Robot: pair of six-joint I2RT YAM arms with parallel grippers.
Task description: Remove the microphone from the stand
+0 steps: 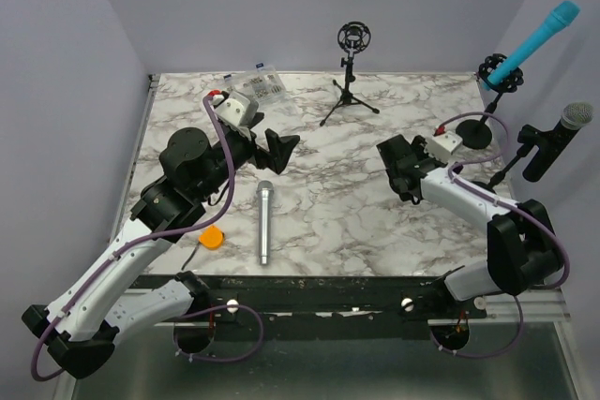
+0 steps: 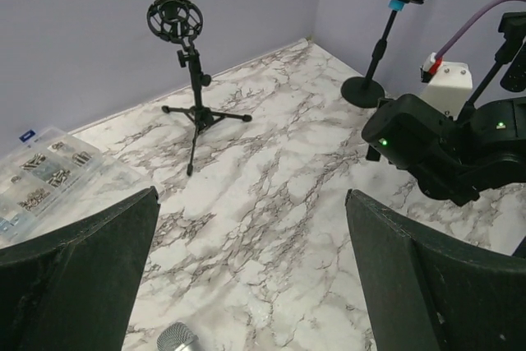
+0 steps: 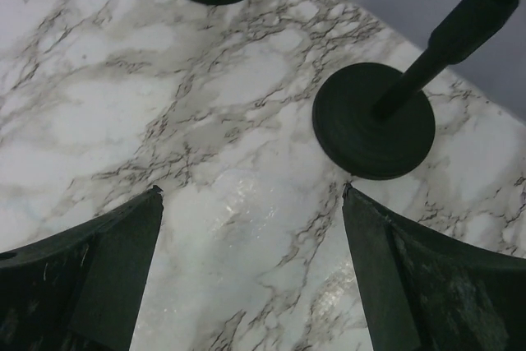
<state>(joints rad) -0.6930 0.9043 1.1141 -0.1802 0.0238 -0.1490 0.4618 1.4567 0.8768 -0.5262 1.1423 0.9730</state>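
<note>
Table: marble.
Blue mic: rigid, slick; grip shaft above stand.
Left gripper: wide, empty.
Right gripper: wide, empty.

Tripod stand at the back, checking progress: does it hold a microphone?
No, the tripod stand holds nothing; a silver microphone lies flat on the table.

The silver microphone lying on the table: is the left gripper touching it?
Apart. The top external view shows bare table between the left gripper and the silver microphone.
</note>
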